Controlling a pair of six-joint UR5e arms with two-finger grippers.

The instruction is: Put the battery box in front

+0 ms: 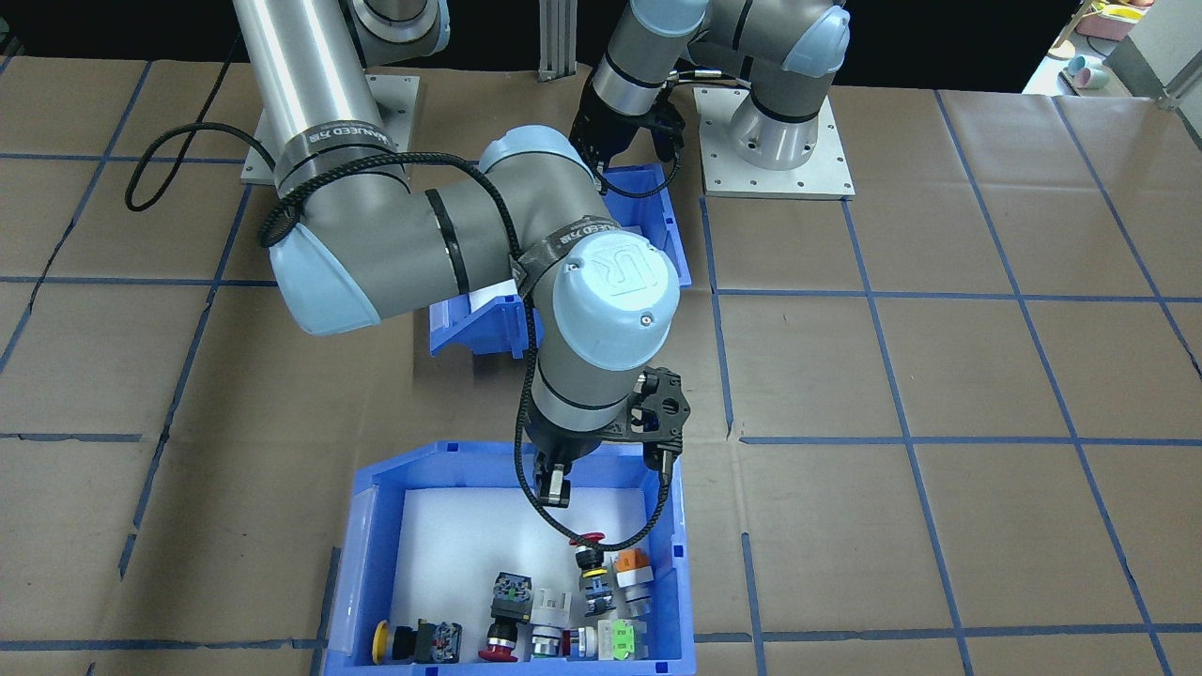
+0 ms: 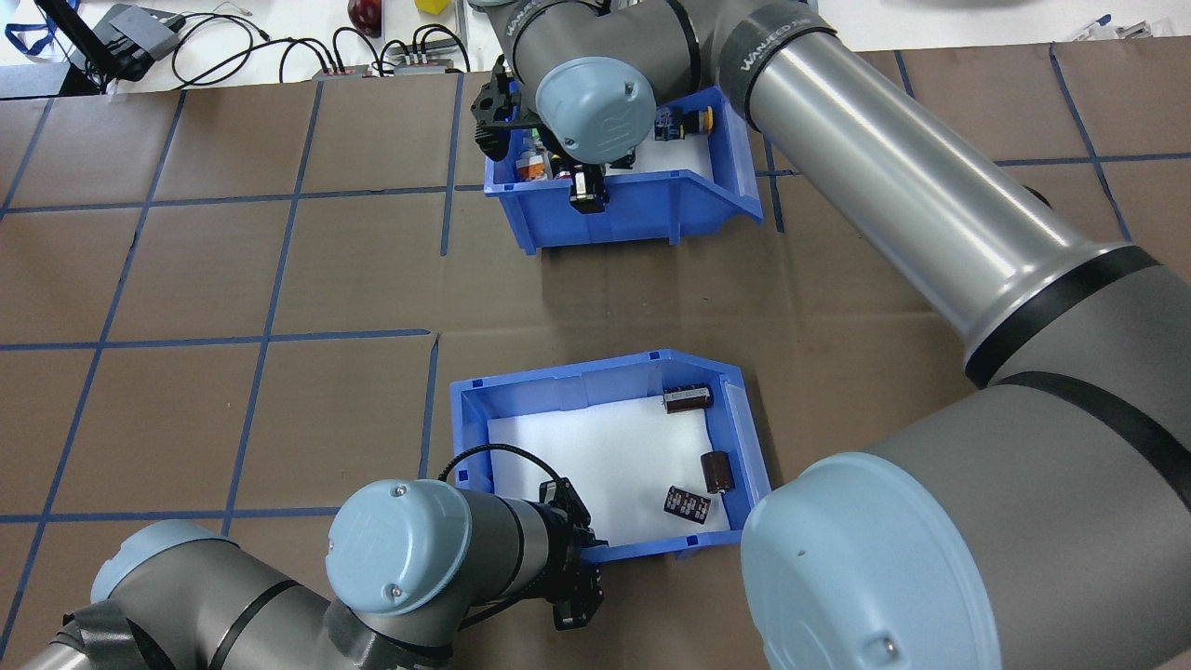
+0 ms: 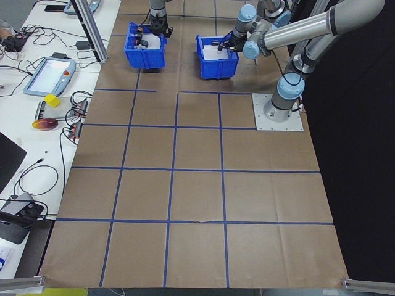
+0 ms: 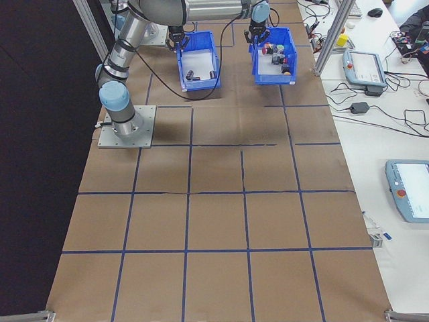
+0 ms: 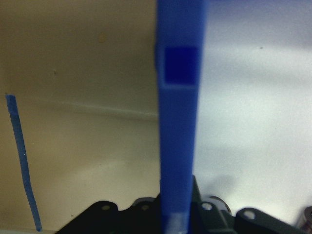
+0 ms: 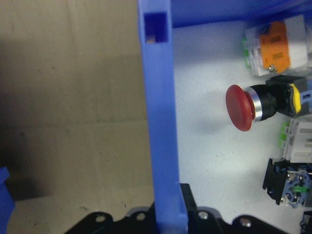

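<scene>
Battery box [image 2: 609, 456] found nearest the robot's base, behind switch bin [image 2: 623, 200], so not yet in front. Left gripper [image 2: 575, 582] seated astride the near wall of the battery box, fingers either side and pressed to it, evidently clamped for a carry. Right gripper [image 2: 586, 191] likewise closed over the near wall of the switch bin, presumably to clear the forward spot.

Battery box [image 1: 648, 221] mostly behind arm
</scene>
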